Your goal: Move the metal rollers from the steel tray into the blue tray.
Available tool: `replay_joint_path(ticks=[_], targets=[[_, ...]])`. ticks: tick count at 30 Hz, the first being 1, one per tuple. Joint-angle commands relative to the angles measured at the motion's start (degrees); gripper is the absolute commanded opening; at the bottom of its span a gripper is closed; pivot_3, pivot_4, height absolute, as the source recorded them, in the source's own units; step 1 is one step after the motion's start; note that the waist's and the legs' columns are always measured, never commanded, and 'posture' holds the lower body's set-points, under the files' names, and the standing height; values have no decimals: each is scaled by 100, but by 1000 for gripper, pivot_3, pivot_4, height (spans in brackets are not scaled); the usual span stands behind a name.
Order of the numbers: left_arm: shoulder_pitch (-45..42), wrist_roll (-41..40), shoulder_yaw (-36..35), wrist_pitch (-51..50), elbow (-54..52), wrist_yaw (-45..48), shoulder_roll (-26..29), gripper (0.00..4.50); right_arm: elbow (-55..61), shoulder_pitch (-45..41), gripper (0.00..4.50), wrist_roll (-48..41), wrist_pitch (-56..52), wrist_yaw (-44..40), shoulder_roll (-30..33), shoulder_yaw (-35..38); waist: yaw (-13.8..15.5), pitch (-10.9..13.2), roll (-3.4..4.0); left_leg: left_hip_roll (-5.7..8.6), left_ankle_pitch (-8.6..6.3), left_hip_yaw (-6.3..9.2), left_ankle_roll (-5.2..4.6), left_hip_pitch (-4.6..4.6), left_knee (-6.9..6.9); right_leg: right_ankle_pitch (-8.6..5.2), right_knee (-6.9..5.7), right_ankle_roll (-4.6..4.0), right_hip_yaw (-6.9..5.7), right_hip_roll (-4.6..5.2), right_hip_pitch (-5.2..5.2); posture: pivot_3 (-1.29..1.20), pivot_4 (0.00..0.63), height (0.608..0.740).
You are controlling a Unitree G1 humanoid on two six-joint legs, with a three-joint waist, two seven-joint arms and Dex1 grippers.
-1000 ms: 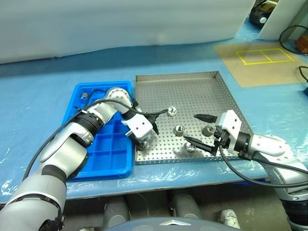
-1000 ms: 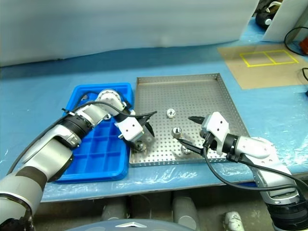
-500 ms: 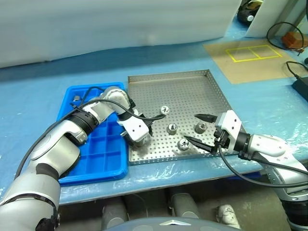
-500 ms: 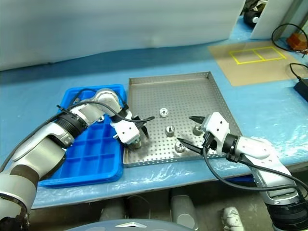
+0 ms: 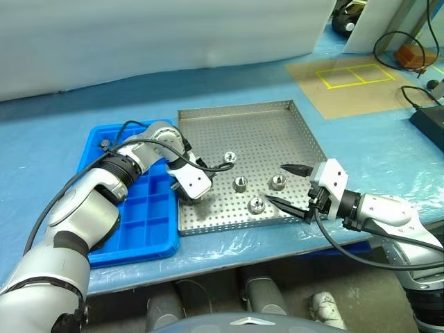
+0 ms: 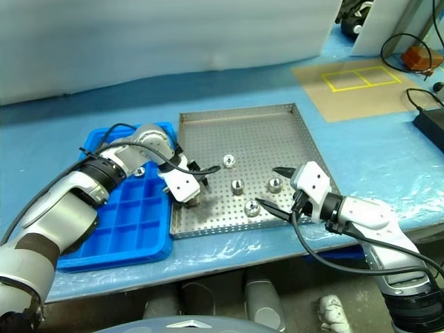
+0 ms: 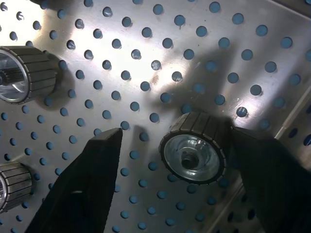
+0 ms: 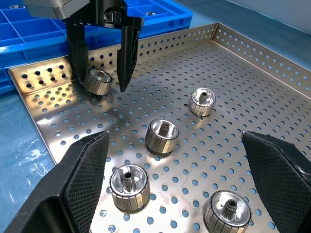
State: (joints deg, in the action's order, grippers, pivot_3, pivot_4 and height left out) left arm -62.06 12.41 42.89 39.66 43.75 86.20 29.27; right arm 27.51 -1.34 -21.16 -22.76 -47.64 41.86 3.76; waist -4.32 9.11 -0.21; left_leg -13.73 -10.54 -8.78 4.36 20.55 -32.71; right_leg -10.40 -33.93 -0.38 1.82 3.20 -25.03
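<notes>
The steel tray point(image 5: 257, 132) lies mid-table with the blue tray point(image 5: 139, 222) touching its left side. Several metal rollers stand upright on the perforated floor: one point(image 5: 229, 157) farther back, two point(image 5: 240, 184) point(image 5: 277, 182) in the middle and one point(image 5: 256, 205) near the front rim. By the tray's left rim my left gripper point(image 7: 179, 136) points down, open, straddling another roller point(image 7: 193, 155). One finger point(image 7: 262, 174) touches that roller and the other point(image 7: 97, 184) stands apart from it. My right gripper point(image 5: 276, 184) hovers wide open and empty over the tray's front right.
Small metal pieces point(image 8: 150, 13) lie in the blue tray's far compartments. At the back right is a tan board point(image 5: 347, 87) with a yellow taped rectangle, with cables and a black device point(image 5: 427, 121) to its right. The table's front edge runs just before both trays.
The camera has swung, shifting the whole picture. My left gripper has moved toward the steel tray's left rim and come down around a roller, its fingers narrowing. The right arm has kept still.
</notes>
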Motion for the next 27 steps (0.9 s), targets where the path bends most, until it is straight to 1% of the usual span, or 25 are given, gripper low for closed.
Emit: replay_joint_path(ticks=[1,3,4,6,10,13,15,19,20,23,27], targets=[[195,234,20,-30,198,332,202,2577,76,-58,4500,47,149,26,-16,11,8,0,0,0,0,0,0,0,1,1,0,-2,0,0,0,-389,150,740],[189,338,-14,11,236,178,166,1894,56,-59,4500,65,164,28,-24,13,26,0,0,0,-2,0,-2,4,3,2,1,-4,-2,1,-1,-389,150,740],[206,333,-52,-3,227,122,135,1799,50,-48,4500,99,188,18,-11,1,32,0,0,0,-3,0,-3,5,4,3,2,-6,-3,1,-1,-389,150,740],[238,286,-70,-19,176,207,126,1799,71,-24,4500,82,170,5,-16,-2,33,0,0,1,-4,0,-4,6,6,6,2,-11,-4,1,0,-389,150,740],[243,388,-143,-57,154,31,93,1800,53,-44,4500,84,189,5,-14,4,35,0,0,1,-5,0,-3,4,8,8,2,-13,-4,2,-1,-388,150,740],[274,267,-200,-61,80,179,90,1800,46,-63,4500,76,190,7,-16,5,37,0,-1,3,-5,0,-3,5,7,5,3,-8,-4,2,0,-387,150,740],[262,111,-363,-90,66,62,-40,1800,35,-65,4500,74,196,-3,-13,2,40,0,-1,3,-4,-1,-3,5,6,5,6,-8,-3,2,-1,-385,150,740],[286,-557,-870,-252,-115,-7,-437,1800,-24,-271,4500,43,207,-48,-31,-45,107,2,-2,13,-8,-1,-9,14,2,8,10,-13,-4,9,-3,-376,150,740],[297,-652,-948,-299,-155,38,-479,1800,-46,-324,4500,36,213,-67,-30,-52,125,3,-4,13,-12,-1,-17,16,-4,28,15,-46,-3,13,-7,-374,150,740],[299,-886,-1169,-411,-272,103,-497,1800,-55,-522,4500,-48,197,-247,2,-120,185,4,-6,14,-19,-1,-28,44,-8,36,17,-59,-3,17,-22,-359,150,740],[354,-1185,-1434,-758,-490,257,-468,1800,-251,-846,4500,-41,248,-582,54,-267,246,4,-6,6,-18,-1,-26,44,8,36,20,-60,-3,14,-25,-324,150,740]])
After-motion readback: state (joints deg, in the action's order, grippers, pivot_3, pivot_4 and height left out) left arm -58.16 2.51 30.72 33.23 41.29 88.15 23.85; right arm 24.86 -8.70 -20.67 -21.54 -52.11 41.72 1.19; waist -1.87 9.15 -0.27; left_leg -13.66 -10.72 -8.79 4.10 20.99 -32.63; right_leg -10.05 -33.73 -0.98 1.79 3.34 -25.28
